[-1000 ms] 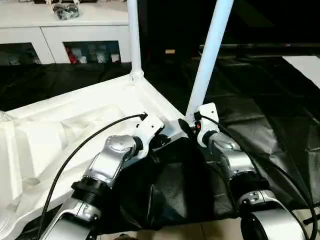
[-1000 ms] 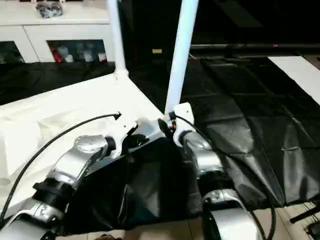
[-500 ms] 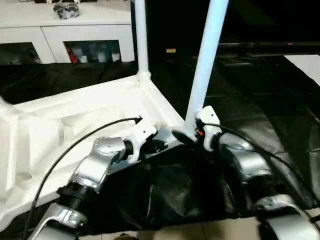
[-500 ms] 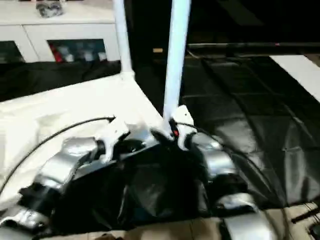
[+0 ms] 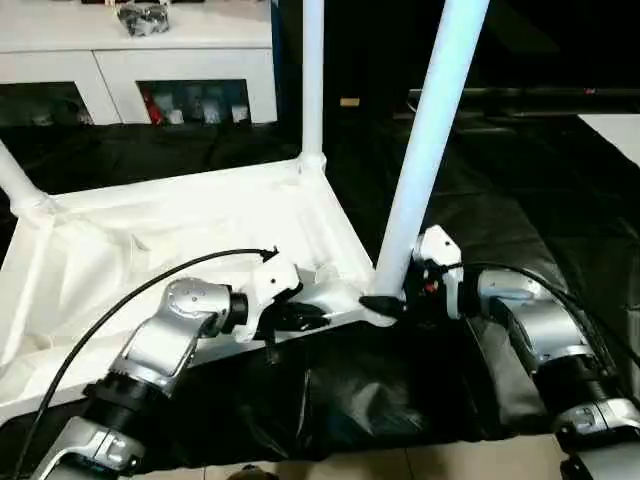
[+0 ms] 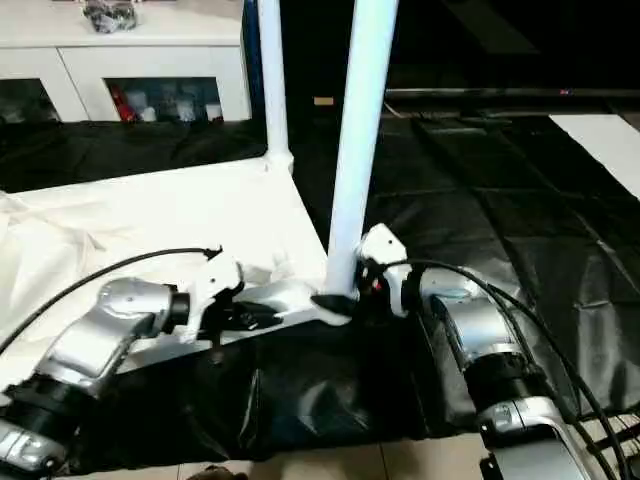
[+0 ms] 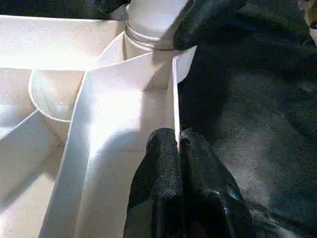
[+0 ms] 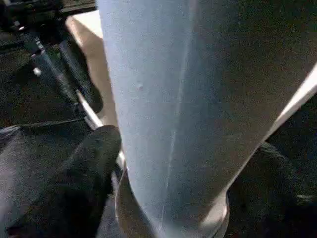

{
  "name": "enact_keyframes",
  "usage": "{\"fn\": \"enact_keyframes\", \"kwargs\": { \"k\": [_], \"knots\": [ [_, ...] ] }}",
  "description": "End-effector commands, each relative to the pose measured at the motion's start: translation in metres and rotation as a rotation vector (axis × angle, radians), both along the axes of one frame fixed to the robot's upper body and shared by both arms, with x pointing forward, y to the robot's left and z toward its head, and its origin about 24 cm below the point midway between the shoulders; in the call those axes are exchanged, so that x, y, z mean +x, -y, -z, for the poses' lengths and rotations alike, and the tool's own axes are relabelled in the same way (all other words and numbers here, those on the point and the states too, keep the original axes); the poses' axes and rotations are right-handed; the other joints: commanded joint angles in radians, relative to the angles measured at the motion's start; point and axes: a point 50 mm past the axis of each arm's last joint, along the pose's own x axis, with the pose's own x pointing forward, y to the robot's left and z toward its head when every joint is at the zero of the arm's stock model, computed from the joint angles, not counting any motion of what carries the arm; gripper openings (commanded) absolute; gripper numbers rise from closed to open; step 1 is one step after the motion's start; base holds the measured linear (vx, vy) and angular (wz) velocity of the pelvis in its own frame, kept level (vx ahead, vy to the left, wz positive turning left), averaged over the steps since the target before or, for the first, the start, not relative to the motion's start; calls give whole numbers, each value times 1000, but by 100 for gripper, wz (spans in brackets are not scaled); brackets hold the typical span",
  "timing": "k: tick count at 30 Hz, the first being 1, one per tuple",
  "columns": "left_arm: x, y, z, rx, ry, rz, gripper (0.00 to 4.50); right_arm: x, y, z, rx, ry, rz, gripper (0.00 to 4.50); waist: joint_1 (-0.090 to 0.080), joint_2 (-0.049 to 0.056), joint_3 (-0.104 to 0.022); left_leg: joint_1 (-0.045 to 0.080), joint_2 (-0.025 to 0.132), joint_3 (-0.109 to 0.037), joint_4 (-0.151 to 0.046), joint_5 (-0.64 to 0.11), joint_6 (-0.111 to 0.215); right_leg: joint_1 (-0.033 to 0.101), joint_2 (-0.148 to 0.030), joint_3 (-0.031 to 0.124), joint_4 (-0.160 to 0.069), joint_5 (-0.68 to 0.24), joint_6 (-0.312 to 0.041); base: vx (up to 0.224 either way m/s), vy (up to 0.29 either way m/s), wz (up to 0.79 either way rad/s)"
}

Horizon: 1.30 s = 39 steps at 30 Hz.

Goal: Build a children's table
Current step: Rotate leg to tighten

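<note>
My white plastic rectangular tabletop [image 5: 190, 240] lies upside down on the large black-draped table [image 5: 520, 190], its ribbed underside facing up, with its near long wall running close to the black table's near edge. Three long white tubular legs stand upright in its round corner sockets: the near-right leg [image 5: 430, 150] at the corner closest to my right arm, the far-right leg [image 5: 312, 80] at the corner behind it, and a far-left leg [image 5: 18, 180] that leans slightly at the far left corner.

My left gripper [image 5: 305, 316] is clenched on the thin near wall of the tabletop, a short way left of the near-right corner. In the left wrist view its two black fingers [image 7: 163, 163] pinch that upright wall between them, one inside the tray and one outside over the black cloth.

My right gripper [image 5: 392, 302] sits at the foot of the near-right leg, just where the tube enters its socket. In the right wrist view the pale tube fills the space between my fingertips [image 8: 94, 148], one black pad on each side of it and pressed close against it, so I am grasping the leg at its base.

Beyond the black table's far edge stands a white cabinet [image 5: 140, 60] with open shelves holding small coloured items.
</note>
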Motion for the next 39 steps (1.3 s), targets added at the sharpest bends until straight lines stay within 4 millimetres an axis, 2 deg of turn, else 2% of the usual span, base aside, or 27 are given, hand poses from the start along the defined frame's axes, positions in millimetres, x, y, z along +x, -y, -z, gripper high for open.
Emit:
{"fn": "enact_keyframes", "kwargs": {
  "k": [1,2,5,10,17,21,25,26,27,28,29,30,31,32,33,34,35,36,38,39],
  "knots": [
    [-5,15,-11,-56,19,109,0,-3,-5,1,-20,-11,-44,321,-1,-3,-68,37,77,-40,-74,-214,27,37,-83,51,-71,-206,-238,0,0,0],
    [-5,15,-11,-55,18,111,0,-3,-5,2,-23,-12,-46,311,-2,-6,-68,37,77,-40,-75,-219,23,37,-84,52,-72,-214,-236,0,0,0],
    [-6,14,-12,-53,9,120,0,-4,-6,2,-24,-21,-59,302,-1,-6,-68,37,77,-41,-75,-216,22,37,-84,52,-71,-216,-234,0,0,0],
    [-7,13,-11,-50,-3,129,0,-6,-7,5,-26,-40,-76,262,-1,-6,-70,36,76,-40,-72,-194,29,39,-84,52,-67,-187,-239,0,0,0],
    [-4,16,-12,-60,15,93,0,-10,-11,11,-7,-64,-74,254,-1,-6,-69,37,77,-40,-73,-202,28,37,-83,52,-69,-205,-236,0,0,0],
    [12,28,-11,-52,82,-38,0,-7,-23,20,20,-75,55,251,-1,-7,-66,41,76,-41,-75,-227,13,33,-85,55,-77,-245,-227,0,0,0],
    [23,46,-11,-56,102,-145,0,10,-36,31,49,-80,341,245,-11,-7,-63,43,74,-48,-80,-282,-26,31,-90,52,-88,-352,-194,0,0,0],
    [26,51,-11,-61,108,-176,0,12,-42,34,53,-92,382,245,-14,-6,-60,45,73,-46,-80,-295,-30,26,-90,54,-92,-370,-190,0,0,0],
    [26,51,-11,-61,108,-176,0,12,-42,34,53,-92,382,244,-15,-7,-61,47,72,-51,-81,-323,-45,28,-91,52,-96,-411,-173,0,0,0],
    [30,56,-11,-64,115,-217,0,13,-49,36,51,-96,415,244,-14,-2,-61,49,73,-51,-81,-326,-47,26,-92,53,-97,-411,-168,0,0,0],
    [32,58,-11,-65,118,-231,0,13,-52,37,50,-97,425,243,-16,-4,-59,50,73,-51,-84,-337,-52,24,-90,53,-99,-409,-164,0,0,0],
    [37,66,-13,-75,132,-290,0,16,-65,40,41,-84,508,243,-16,-4,-59,51,73,-51,-84,-347,-52,23,-89,53,-100,-416,-161,0,0,0],
    [39,68,-13,-77,137,-310,0,17,-69,40,40,-81,528,243,-22,-2,-55,53,71,-51,-86,-369,-62,18,-89,54,-103,-438,-160,0,0,0],
    [42,73,-15,-84,151,-349,0,19,-78,40,40,-72,573,243,-21,-1,-55,55,70,-55,-86,-384,-67,21,-91,52,-105,-459,-155,0,0,0],
    [44,74,-16,-87,159,-368,0,21,-83,39,42,-66,592,243,-24,-1,-53,64,69,-56,-84,-422,-77,14,-92,50,-114,-508,-142,0,0,0],
    [46,75,-17,-92,164,-383,0,22,-87,38,49,-63,607,243,-24,-4,-56,66,68,-58,-83,-432,-78,15,-95,50,-115,-522,-133,0,0,0],
    [47,75,-19,-95,170,-391,0,24,-89,36,66,-59,624,243,-24,-5,-57,62,68,-59,-85,-423,-73,18,-95,51,-114,-512,-132,0,0,0],
    [46,75,-19,-95,171,-388,0,25,-90,34,81,-56,632,278,-25,-3,-59,56,70,-57,-88,-398,-61,20,-93,52,-111,-472,-130,0,0,0],
    [46,74,-18,-96,170,-377,0,26,-90,32,98,-48,630,313,-27,-3,-60,53,70,-55,-90,-379,-55,23,-91,53,-105,-421,-142,0,0,0],
    [44,73,-18,-98,168,-356,0,27,-90,30,110,-45,615,313,-26,-4,-61,50,71,-53,-90,-364,-49,24,-90,54,-102,-391,-150,0,0,0]
  ]
}}
